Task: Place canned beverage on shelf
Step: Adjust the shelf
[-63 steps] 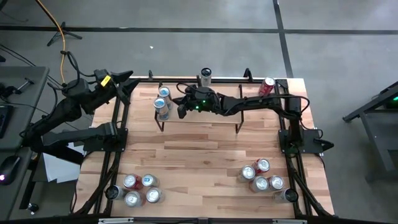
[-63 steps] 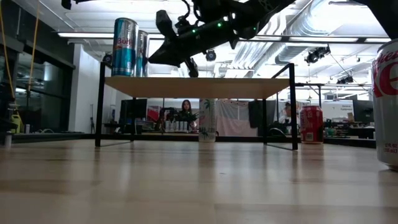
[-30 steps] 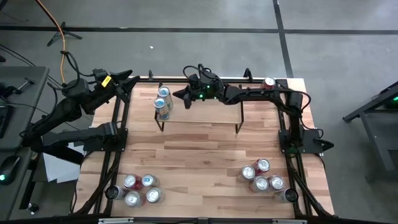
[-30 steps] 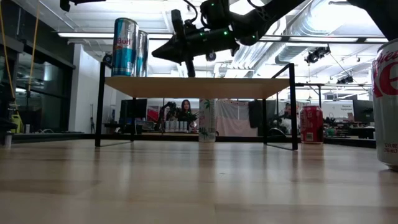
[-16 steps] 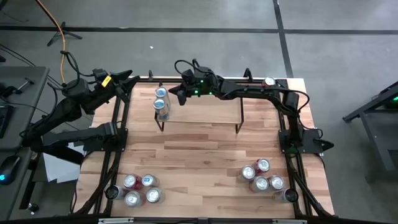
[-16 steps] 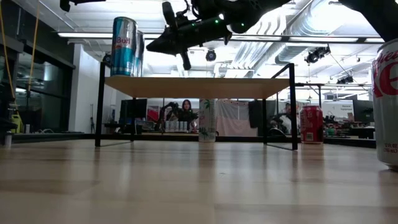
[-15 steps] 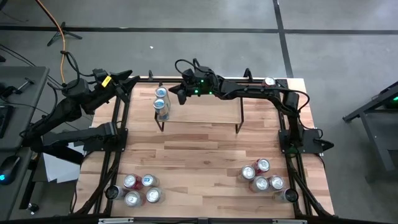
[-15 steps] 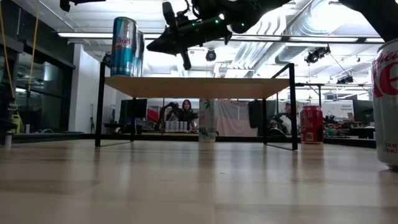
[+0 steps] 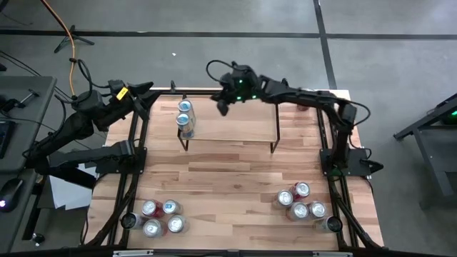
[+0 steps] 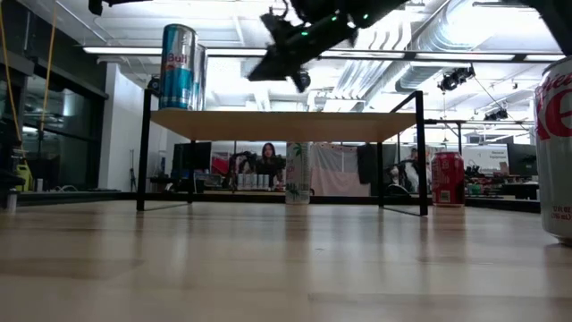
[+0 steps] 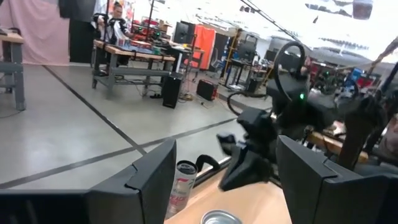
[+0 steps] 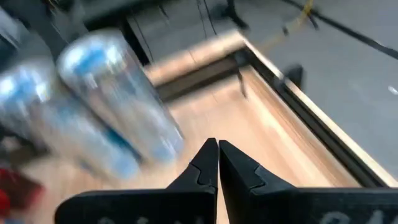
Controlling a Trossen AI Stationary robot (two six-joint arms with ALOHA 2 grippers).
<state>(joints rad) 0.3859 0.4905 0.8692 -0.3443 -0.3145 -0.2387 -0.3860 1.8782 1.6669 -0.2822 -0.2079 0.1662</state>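
Fingers pressed together, our right end effector (image 9: 223, 109) is hanging empty above the back edge of the shelf (image 9: 235, 125), gripping nothing and touching nothing; in the right wrist view its two dark fingertips (image 12: 208, 163) are meeting along a thin seam. We are seeing it in the low view (image 10: 268, 73) well above the plank, to the right of the cans.

Our left end effector (image 9: 146, 93) is waiting at the back left corner of the tabletop (image 9: 228, 185), off the shelf. Its fingers (image 11: 152, 177) are standing partly apart with nothing between them.

Two tall blue-and-silver cans (image 9: 185, 118) are standing upright on the shelf's left end, one just behind the other; in the low view the nearer one (image 10: 179, 67) is partly hiding the other. Behind the shelf, at the back of the tabletop, a pale can (image 10: 298, 173) is standing upright, and a red can (image 10: 448, 179) is standing to its right just outside the shelf's right legs.

Near the front of the tabletop we are seeing a cluster of five cans on the left (image 9: 161, 217) and a cluster of five on the right (image 9: 305, 204), both well apart from the shelf. A silver can (image 10: 556, 152) is filling the right edge of the low view. People are sitting at benches in the room beyond.
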